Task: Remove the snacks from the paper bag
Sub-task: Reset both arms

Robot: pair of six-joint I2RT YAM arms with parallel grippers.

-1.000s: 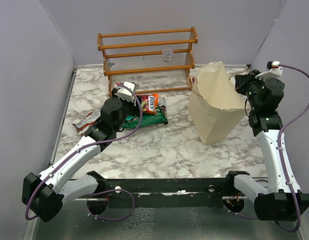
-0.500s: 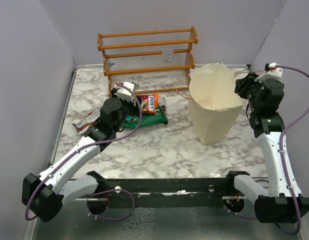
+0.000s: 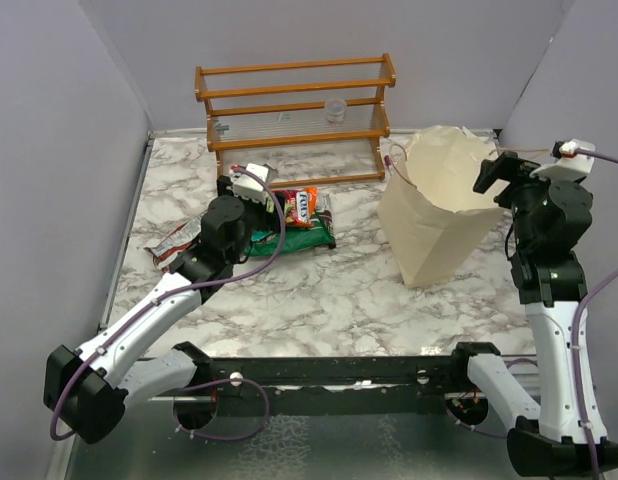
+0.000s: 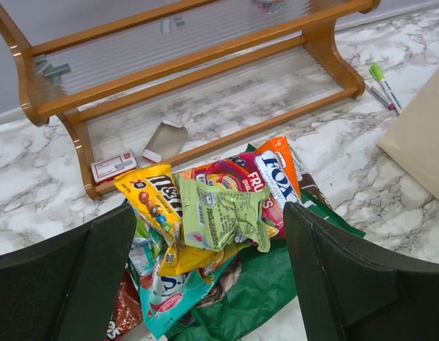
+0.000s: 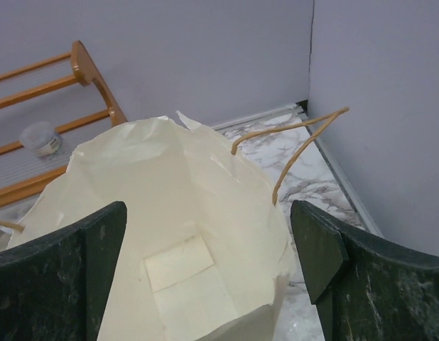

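The snacks (image 3: pixel 297 226) lie in a heap on the marble table in front of the rack. In the left wrist view a light green packet (image 4: pixel 221 213) lies on top of a yellow packet (image 4: pixel 150 197), an orange-red packet (image 4: pixel 279 172) and a dark green one (image 4: pixel 266 291). My left gripper (image 4: pixel 209 284) hovers open just above the heap, holding nothing. The paper bag (image 3: pixel 431 215) stands at the right, mouth up and leaning. Its inside (image 5: pixel 184 241) shows only a bare bottom. My right gripper (image 5: pixel 205 284) is open above the bag's right rim, apart from it.
A wooden slatted rack (image 3: pixel 294 115) stands at the back, with a small cup on it. Another reddish packet (image 3: pixel 174 243) lies left of my left arm. Pens (image 4: pixel 381 84) lie between the rack and the bag. The bag's tan handle (image 5: pixel 297 145) sticks up near the right wall.
My right gripper has opened, let go of the bag's rim and moved right and up. The bag has shifted and now leans. My left gripper has stayed as it was.
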